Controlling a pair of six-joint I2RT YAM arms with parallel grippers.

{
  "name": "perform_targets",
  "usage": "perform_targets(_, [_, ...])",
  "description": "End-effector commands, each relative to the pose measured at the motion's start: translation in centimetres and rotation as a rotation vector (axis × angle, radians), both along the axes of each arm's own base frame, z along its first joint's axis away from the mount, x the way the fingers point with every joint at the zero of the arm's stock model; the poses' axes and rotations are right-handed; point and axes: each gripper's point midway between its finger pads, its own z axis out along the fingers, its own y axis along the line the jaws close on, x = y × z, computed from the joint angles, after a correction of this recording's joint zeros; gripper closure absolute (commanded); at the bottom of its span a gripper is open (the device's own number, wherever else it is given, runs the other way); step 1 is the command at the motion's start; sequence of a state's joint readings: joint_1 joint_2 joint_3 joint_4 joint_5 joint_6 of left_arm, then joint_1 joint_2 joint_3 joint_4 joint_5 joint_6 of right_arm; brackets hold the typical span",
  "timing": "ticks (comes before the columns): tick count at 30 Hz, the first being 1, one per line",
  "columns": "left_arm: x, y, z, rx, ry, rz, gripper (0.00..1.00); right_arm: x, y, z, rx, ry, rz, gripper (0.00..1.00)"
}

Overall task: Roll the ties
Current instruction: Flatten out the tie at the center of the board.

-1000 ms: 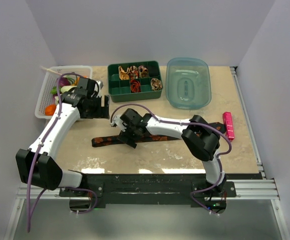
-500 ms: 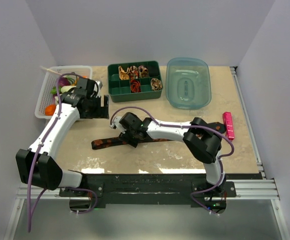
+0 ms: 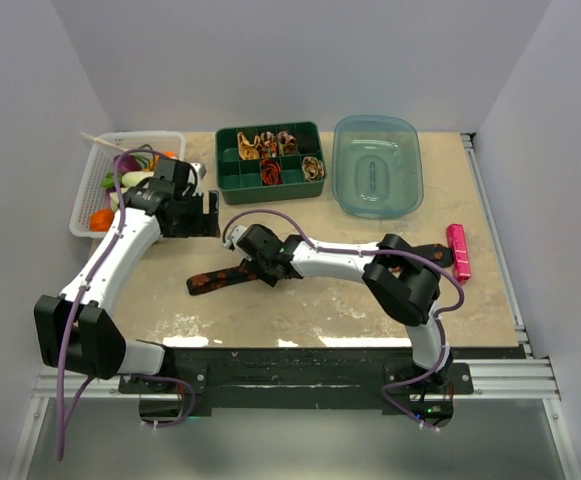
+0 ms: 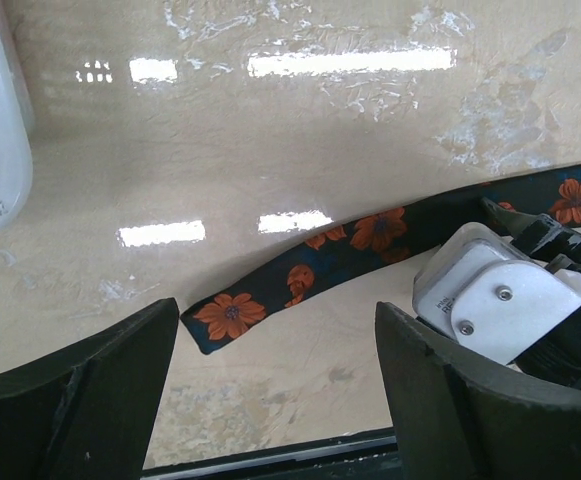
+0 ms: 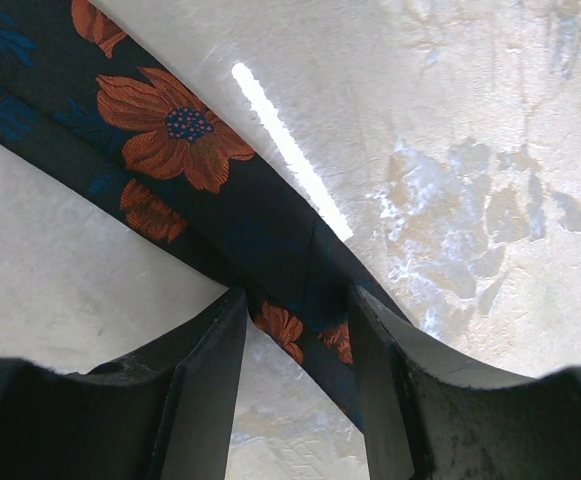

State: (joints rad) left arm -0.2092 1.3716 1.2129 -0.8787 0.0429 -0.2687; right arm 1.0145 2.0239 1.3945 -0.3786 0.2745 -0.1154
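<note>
Straddling the long tie (image 5: 170, 130), the right jaws stand partly spread with one finger (image 5: 200, 400) on each side of the band. The fabric fills the gap between them edge to edge. Whether they actually pinch it or merely touch its edges cannot be told. The tie is dark with orange-red flowers, and in the right wrist view it shows a crease just ahead of the fingertips.

The left jaws are spread wide with nothing between the fingers (image 4: 90, 400). They hang above bare bench (image 3: 370, 300), behind the tie's narrow left end and apart from it.

From above, the tie lies flat on the bench in the front middle. It slants from its free end at the left up to the right jaws and vanishes beneath the right arm. A purple cable (image 3: 280, 215) arches over that arm.

At the back of the bench sits a green divided box (image 3: 220, 190) with coiled ties (image 3: 270, 145) in tan, red and dark tucked into several compartments. A clear blue tub (image 3: 410, 190) stands just right of the box. A white basket (image 3: 82, 205) of mixed items is at the far left, and a small pink bar (image 3: 457, 250) lies near the right edge.
</note>
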Motion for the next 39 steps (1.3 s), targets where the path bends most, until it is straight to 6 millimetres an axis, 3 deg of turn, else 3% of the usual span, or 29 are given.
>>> perform_targets(1, [1.6,-0.5,0.0,-0.033,-0.041,-0.007,0.16,1.0,-0.6,-0.5,-0.033,-0.021,-0.070,0.50])
perform_targets(5, [1.3,-1.2,-0.4,-0.068,-0.030,-0.032,0.18,0.1,0.9,0.9,0.046,0.030,-0.034,0.39])
perform_targets(6, [1.2,-1.5,-0.5,-0.078,-0.027,-0.042,0.20,-0.3,1.6,2.0,0.092,0.048,-0.020,0.31])
perform_targets(9, [-0.2,-2.8,-1.8,-0.149,0.005,-0.089,0.31,-0.6,3.1,4.9,0.193,0.060,-0.002,0.22])
perform_targets(12, [-1.3,-4.1,-2.4,-0.216,0.019,-0.113,0.51,-0.8,4.2,7.4,0.283,0.082,0.009,0.15])
perform_targets(14, [-2.8,-4.9,-4.0,-0.235,0.072,-0.114,0.67,-0.6,4.6,9.2,0.343,0.084,-0.006,0.13])
perform_targets(16, [-4.2,-5.4,-5.6,-0.243,0.122,-0.119,0.82,0.4,4.0,10.0,0.376,0.092,-0.043,0.12])
perform_targets(20, [-6.5,-7.1,-7.3,-0.222,0.199,-0.146,0.99,2.4,2.4,10.2,0.441,0.156,-0.117,0.13])
perform_targets(21, [-6.9,-7.1,-7.8,-0.208,0.220,-0.143,1.00,3.5,1.5,10.3,0.462,0.168,-0.145,0.13])
perform_targets(25, [-8.0,-5.9,-10.3,-0.105,0.314,-0.116,1.00,4.8,0.2,10.0,0.507,0.207,-0.176,0.12])
perform_targets(35, [-6.8,-3.7,-14.2,0.058,0.361,-0.071,1.00,5.4,-0.6,9.7,0.484,0.189,-0.213,0.12])
perform_targets(39, [-5.8,-2.3,-14.8,0.151,0.351,-0.054,1.00,5.4,-0.8,9.8,0.483,0.188,-0.212,0.11])
